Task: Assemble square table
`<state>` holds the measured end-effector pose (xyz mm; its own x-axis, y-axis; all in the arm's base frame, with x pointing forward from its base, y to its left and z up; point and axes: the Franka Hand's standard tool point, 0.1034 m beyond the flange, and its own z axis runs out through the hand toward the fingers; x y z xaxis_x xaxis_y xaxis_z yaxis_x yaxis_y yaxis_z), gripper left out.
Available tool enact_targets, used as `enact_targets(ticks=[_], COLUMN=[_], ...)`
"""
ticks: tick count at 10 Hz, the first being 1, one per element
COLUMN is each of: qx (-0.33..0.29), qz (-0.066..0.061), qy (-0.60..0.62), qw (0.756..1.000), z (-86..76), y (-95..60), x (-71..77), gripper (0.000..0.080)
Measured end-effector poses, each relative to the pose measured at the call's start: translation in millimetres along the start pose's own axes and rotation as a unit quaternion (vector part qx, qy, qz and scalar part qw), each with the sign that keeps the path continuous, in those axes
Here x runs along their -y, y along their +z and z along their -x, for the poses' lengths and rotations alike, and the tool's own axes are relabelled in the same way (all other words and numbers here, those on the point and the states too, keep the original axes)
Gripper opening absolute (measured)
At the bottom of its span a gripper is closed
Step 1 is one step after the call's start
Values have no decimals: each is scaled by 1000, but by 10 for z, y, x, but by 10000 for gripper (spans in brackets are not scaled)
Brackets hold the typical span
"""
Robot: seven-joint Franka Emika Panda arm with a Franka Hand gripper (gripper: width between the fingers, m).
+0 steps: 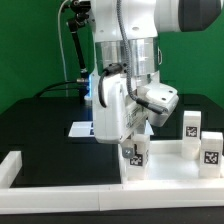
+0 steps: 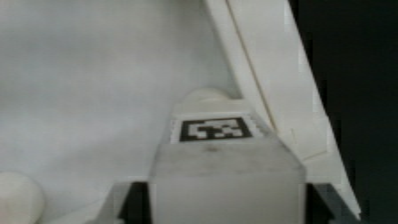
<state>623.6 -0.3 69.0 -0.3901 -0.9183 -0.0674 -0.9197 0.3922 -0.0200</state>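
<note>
Legs (image 1: 134, 153) on this table look like light, stiff, slick plastic, best pinched across the flat tagged sides, and right now the arm's reaching straight down with the gripper (image 1: 133, 143) opening to let go of one leg, stood in the near-left corner of the top (image 1: 168, 168).

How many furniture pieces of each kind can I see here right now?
Small white plastic legs with black-and-white tags: 3, the first being released by the end effector
White plastic square tray-like top with raised rim: 1
Total: 4
</note>
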Motion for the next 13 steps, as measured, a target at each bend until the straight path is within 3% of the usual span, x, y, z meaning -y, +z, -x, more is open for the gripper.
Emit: enact_targets(ticks=[1, 2, 3, 5, 7, 13], qx=[0, 1, 6, 20, 38, 34], qz=[0, 0, -1, -4, -11, -8], qy=[-2, -5, -12, -18, -23, -24], qw=[1000, 1000, 1000, 1000, 999, 999], z=[1, 15, 63, 54, 19, 16], y=[3, -10, -97, -307, -582, -510], x=[-1, -9, -64, -172, -147, -168], gripper=[312, 489, 614, 639, 649, 649])
